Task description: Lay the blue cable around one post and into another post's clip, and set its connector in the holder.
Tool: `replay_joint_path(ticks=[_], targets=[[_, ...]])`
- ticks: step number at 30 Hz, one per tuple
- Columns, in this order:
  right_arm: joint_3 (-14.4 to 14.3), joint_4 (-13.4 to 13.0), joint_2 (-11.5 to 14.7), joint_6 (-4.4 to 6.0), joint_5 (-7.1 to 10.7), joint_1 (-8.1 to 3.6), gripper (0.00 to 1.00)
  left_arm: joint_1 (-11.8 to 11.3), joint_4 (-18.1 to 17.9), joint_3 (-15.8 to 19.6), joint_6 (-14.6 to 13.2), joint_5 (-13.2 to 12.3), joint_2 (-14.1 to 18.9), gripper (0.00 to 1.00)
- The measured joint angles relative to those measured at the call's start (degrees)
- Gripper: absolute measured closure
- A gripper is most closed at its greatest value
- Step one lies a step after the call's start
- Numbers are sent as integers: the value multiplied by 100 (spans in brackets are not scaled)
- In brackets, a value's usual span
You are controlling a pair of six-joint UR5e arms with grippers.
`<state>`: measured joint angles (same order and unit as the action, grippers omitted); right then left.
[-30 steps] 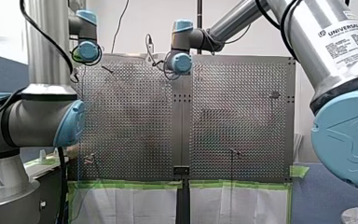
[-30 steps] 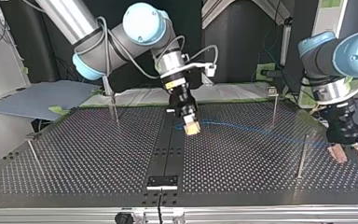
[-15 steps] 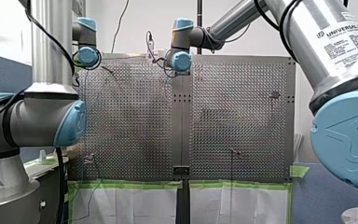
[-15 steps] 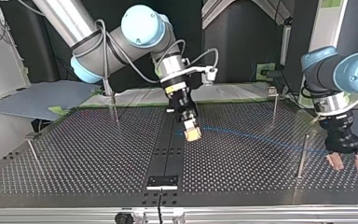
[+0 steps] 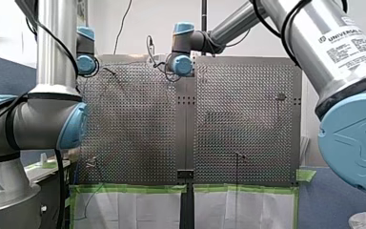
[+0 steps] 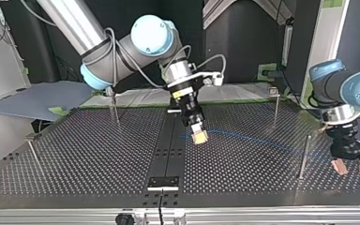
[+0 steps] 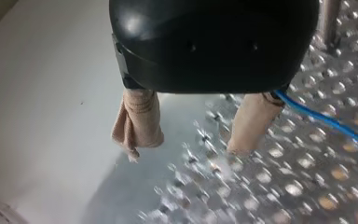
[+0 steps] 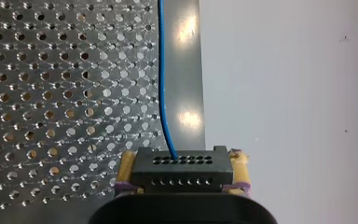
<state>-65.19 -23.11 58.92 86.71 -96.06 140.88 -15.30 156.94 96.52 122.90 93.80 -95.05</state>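
In the right wrist view my right gripper (image 8: 182,173) is shut on the black connector (image 8: 182,164), held between its yellow pads. The blue cable (image 8: 162,84) runs straight ahead from it over the perforated plate. In the top view my right gripper (image 6: 199,137) hangs just right of the table's dark centre strip. The blue cable (image 6: 258,140) trails toward that view's right, to my left gripper (image 6: 354,168). My left gripper (image 7: 193,135) is open, its beige-padded fingers (image 7: 137,119) empty, with the blue cable (image 7: 328,122) passing beside one finger.
Thin metal posts stand on the table in the top view: post (image 6: 275,105), post (image 6: 303,157), post (image 6: 114,105) and post (image 6: 33,150). A black holder (image 6: 164,183) sits on the centre strip near that view's front edge.
My right gripper has carried the connector a little toward the top view's right and front. My left gripper has sunk slightly toward the table's front edge, still open.
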Motion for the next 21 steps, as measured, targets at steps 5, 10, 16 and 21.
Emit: replay_joint_path(ticks=[5, 10, 16, 21], targets=[[75, 25, -42, 2, -17, -14, 100, -44, -21, -14, -24, -182, -209, 0], [100, 39, -97, 29, -70, -33, 100, -41, -15, -14, -31, -237, -293, 0], [101, 70, -172, 67, -217, -52, 100, 11, 9, -13, -47, -259, -392, 0], [104, 205, -278, 89, -397, -95, 100, 64, 70, 1, -133, -257, -491, 0]])
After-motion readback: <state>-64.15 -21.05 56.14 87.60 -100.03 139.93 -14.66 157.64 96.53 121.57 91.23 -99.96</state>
